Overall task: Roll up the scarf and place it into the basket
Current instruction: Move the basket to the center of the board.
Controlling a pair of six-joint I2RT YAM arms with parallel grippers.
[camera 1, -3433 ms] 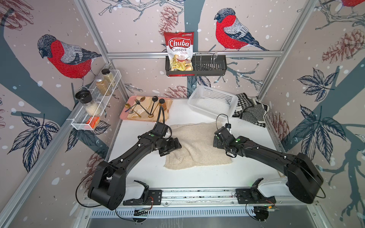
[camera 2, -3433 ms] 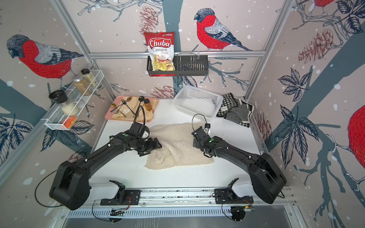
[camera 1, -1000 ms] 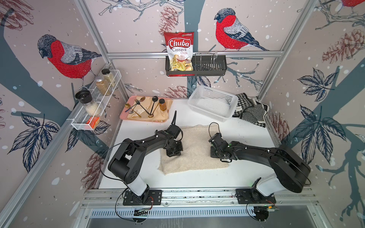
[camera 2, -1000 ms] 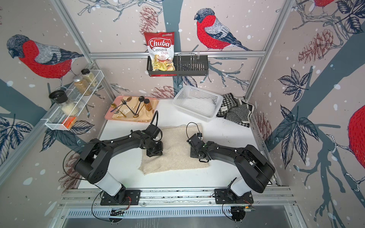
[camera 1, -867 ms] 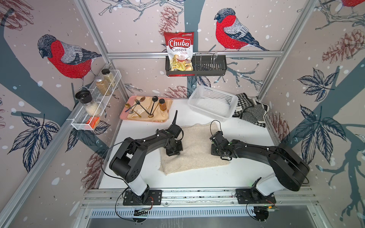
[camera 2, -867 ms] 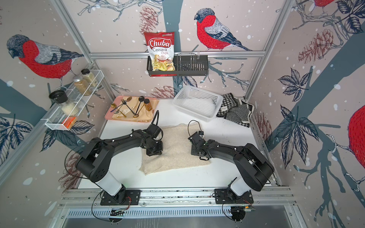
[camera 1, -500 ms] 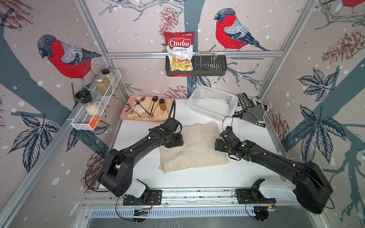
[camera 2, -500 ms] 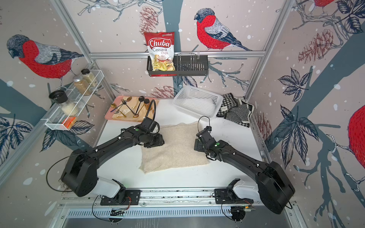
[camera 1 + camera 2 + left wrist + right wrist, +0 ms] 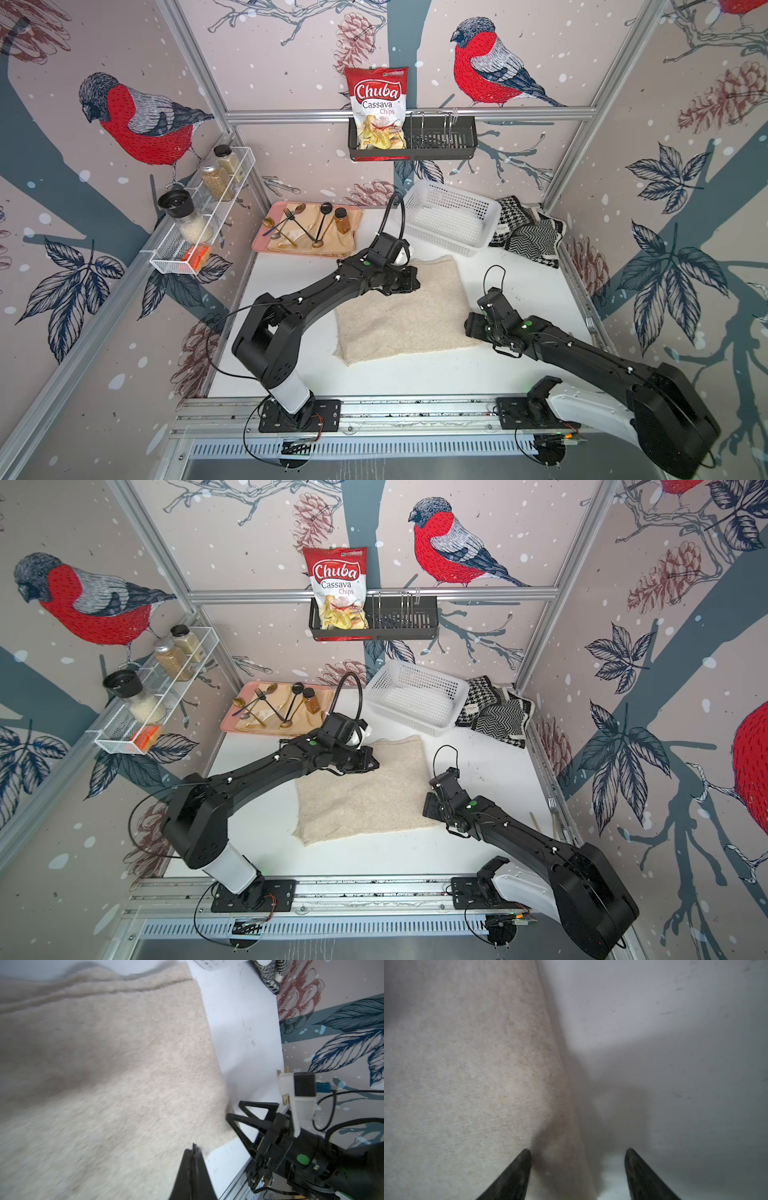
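The beige scarf (image 9: 403, 311) (image 9: 361, 791) lies flat and folded in the middle of the white table. The white perforated basket (image 9: 451, 220) (image 9: 415, 700) stands behind it, holding nothing I can see. My left gripper (image 9: 411, 282) (image 9: 370, 764) hovers well above the scarf's far middle part. In the left wrist view it (image 9: 194, 1147) is shut, with the blurred scarf (image 9: 104, 1074) below; no cloth shows between the fingers. My right gripper (image 9: 471, 326) (image 9: 578, 1153) is open at the scarf's near right corner, and the scarf edge (image 9: 554, 1136) runs between its fingers.
A pink tray (image 9: 258, 243) with cutlery and a small bottle sits at the back left. Black-and-white patterned cloths (image 9: 525, 232) lie right of the basket. On the back wall hangs a black caddy (image 9: 440, 141) with a chips bag, and a white wire rack (image 9: 203, 220) holds jars on the left wall.
The left gripper moved from the scarf's left edge to above its far middle part, opening and shutting on the way. The right gripper slid back to the near right corner and closed a little.
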